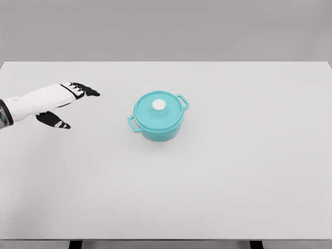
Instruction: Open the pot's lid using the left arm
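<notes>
Far left: left hand (pixel 66 104) comes in from the picture's left edge on a white forearm, fingers (pixel 87 90) stretched out and spread toward the pot, thumb (pixel 54 121) dropped low and apart from them. Wide open, holding nothing. Looks like a pre-reach pose, opened up to take the knob, though it is well apart from the pot.

Middle: teal pot (pixel 157 123) sits upright on the white counter (pixel 233 176), roughly centre. Lid (pixel 155 108) is on and seated flat, closed. White knob (pixel 158 105) in the lid's middle faces up, the obvious grab point. Two loop handles, one at lower left, one at upper right, so neither blocks a straight approach from the left.

Right: bare counter out to the far right edge. Pot is well in from every edge, so room to lift the lid and set it down on either side. Lid not yet touched. Right arm not visible.
</notes>
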{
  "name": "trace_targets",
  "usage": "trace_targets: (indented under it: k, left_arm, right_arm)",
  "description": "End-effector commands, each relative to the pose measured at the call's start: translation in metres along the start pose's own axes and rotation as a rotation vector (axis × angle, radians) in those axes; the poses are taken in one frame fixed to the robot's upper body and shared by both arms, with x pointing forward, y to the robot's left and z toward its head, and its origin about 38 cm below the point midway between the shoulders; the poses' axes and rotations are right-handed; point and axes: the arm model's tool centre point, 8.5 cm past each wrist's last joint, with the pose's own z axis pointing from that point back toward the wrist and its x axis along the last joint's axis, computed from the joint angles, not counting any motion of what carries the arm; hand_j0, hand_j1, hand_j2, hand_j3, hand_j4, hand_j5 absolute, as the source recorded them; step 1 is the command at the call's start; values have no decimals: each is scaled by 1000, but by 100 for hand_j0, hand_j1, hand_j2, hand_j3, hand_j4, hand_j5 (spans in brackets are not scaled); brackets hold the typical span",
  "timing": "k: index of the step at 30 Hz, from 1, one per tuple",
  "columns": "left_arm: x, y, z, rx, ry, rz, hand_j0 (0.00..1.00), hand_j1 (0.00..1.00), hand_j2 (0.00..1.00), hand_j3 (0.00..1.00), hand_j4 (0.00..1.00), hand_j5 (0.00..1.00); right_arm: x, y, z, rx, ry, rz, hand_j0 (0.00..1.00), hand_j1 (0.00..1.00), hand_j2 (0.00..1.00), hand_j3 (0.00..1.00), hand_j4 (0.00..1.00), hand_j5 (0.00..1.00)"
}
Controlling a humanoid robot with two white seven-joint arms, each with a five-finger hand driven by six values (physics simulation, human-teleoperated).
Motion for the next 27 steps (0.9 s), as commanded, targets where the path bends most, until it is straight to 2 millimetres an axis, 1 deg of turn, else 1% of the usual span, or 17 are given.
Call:
trace_targets:
  k: [1, 4, 7, 11, 12, 14, 15, 16, 17, 18, 19, 20, 21, 22, 23, 24, 27]
  left_arm:
    - [3, -2, -4, -2, -9, 3, 100, 100, 100, 100, 100, 100]
    - [2, -2, -3, -5, -6, 2, 100, 100, 100, 100, 100, 100]
    - [4, 2, -4, 3, -13, -8, 100, 100, 100, 100, 100, 100]
    - [7, 21, -9, 22, -20, -49, 100, 100, 100, 100, 100, 100]
    - [11, 25, -11, 14, -24, -79, 100, 100, 100, 100, 100, 100]
    - [32, 34, -15, 12, -60, -160, 100, 100, 100, 100, 100, 100]
    - [36, 38, -18, 3, -72, -183, 100, 100, 100, 100, 100, 100]
    - [33, 53, -29, -19, -75, -212, 100, 100, 100, 100, 100, 100]
    - [7, 54, -45, -123, -30, -198, 100, 100, 100, 100, 100, 100]
    - [5, 62, -48, -173, -27, -240, 100, 100, 100, 100, 100, 100]
    - [2, 76, -39, -173, -7, -273, 100, 100, 100, 100, 100, 100]
    - [4, 78, -42, -168, -16, -273, 100, 100, 100, 100, 100, 100]
    - [9, 82, -47, -160, -28, -285, 100, 100, 100, 100, 100, 100]
    - [24, 109, -53, -114, -53, -336, 100, 100, 100, 100, 100, 100]
    - [32, 113, -57, -104, -75, -352, 100, 100, 100, 100, 100, 100]
    - [51, 118, -69, -87, -126, -379, 100, 100, 100, 100, 100, 100]
    - [82, 115, -104, -92, -222, -393, 100, 100, 100, 100, 100, 100]
  right_arm:
    - [-2, 0, 0, 1, 5, -2, 100, 100, 100, 100, 100, 100]
    - [-5, 2, 0, 2, 11, -4, 100, 100, 100, 100, 100, 100]
    - [-5, 2, 0, 2, 11, -4, 100, 100, 100, 100, 100, 100]
    - [-5, 2, 0, 2, 11, -4, 100, 100, 100, 100, 100, 100]
    - [-5, 2, 0, 2, 11, -4, 100, 100, 100, 100, 100, 100]
    - [-5, 2, 0, 2, 11, -4, 100, 100, 100, 100, 100, 100]
    - [-5, 2, 0, 2, 11, -4, 100, 100, 100, 100, 100, 100]
    - [-5, 2, 0, 2, 11, -4, 100, 100, 100, 100, 100, 100]
    - [-5, 2, 0, 2, 11, -4, 100, 100, 100, 100, 100, 100]
    - [-5, 2, 0, 2, 11, -4, 100, 100, 100, 100, 100, 100]
    - [-5, 2, 0, 2, 11, -4, 100, 100, 100, 100, 100, 100]
    - [-5, 2, 0, 2, 11, -4, 100, 100, 100, 100, 100, 100]
    - [-5, 2, 0, 2, 11, -4, 100, 100, 100, 100, 100, 100]
    - [-5, 2, 0, 2, 11, -4, 100, 100, 100, 100, 100, 100]
    - [-5, 2, 0, 2, 11, -4, 100, 100, 100, 100, 100, 100]
    - [-5, 2, 0, 2, 11, -4, 100, 100, 100, 100, 100, 100]
    - [-5, 2, 0, 2, 11, -4, 100, 100, 100, 100, 100, 100]
